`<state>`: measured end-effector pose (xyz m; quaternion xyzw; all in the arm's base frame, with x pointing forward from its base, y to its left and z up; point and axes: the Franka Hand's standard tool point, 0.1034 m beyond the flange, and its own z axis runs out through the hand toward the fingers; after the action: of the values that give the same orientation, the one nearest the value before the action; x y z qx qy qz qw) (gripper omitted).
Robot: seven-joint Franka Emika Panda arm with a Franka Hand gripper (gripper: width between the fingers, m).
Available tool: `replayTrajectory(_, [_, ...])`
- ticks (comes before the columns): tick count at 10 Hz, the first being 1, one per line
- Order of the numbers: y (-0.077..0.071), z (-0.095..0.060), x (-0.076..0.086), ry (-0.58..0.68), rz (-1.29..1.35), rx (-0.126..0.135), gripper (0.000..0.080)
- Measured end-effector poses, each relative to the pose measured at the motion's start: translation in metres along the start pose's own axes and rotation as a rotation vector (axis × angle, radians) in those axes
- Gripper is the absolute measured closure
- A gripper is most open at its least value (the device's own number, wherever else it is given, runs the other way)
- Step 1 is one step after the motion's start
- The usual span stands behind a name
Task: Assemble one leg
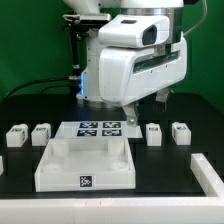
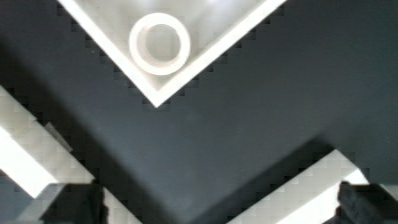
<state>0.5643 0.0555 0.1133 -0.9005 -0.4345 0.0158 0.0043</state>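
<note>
Four small white legs stand on the black table in the exterior view: two on its left [image 1: 17, 136] [image 1: 41, 132] and two on its right [image 1: 153, 133] [image 1: 180, 132]. My gripper [image 1: 147, 108] hangs above the table between the marker board and the right pair, touching no leg. In the wrist view the gripper [image 2: 214, 206] is open, its dark fingertips [image 2: 63, 205] stand far apart, and dark table and parts of the white frame show between them. No leg shows in the wrist view. A white corner with a round ring [image 2: 157, 42] lies ahead there.
The large white tray-like piece [image 1: 85, 165] with a raised rim and a tag lies at the front. The marker board [image 1: 98, 128] lies behind it. Another white part [image 1: 208, 172] sits at the exterior view's front right. Cables hang behind the arm.
</note>
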Motion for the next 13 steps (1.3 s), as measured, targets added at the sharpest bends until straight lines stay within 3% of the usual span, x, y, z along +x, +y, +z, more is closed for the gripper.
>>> replayTrajectory(10, [0.000,0.001,0.000,-0.001,0.000,0.001,0.0150])
replayTrajectory(12, [-0.007,0.008,-0.022,0.021,-0.166,-0.024,0.0150])
replayTrajectory(13, [-0.013,0.014,-0.036,0.011,-0.276,-0.014,0.0150])
